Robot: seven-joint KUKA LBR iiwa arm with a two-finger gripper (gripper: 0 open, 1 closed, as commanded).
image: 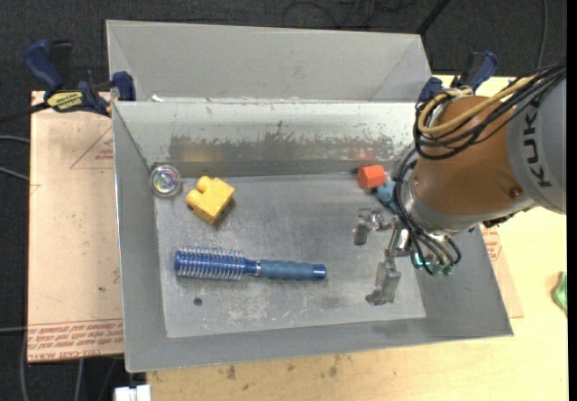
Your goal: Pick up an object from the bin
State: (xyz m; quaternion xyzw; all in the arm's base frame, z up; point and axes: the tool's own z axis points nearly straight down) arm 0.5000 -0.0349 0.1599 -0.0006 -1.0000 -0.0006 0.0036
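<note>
Pincer [375, 259] spread wide open in right part of grey bin [270, 133], nothing between its fingers (small orange block [370, 177] near), blue hairbrush [248, 267] apart at left

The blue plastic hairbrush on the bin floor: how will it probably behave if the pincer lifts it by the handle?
The blue plastic hairbrush looks rigid, so it should probably stay straight. Its bristled head is wider than the thin handle, so it might tip head-down. The rounded handle may slip or roll.
</note>
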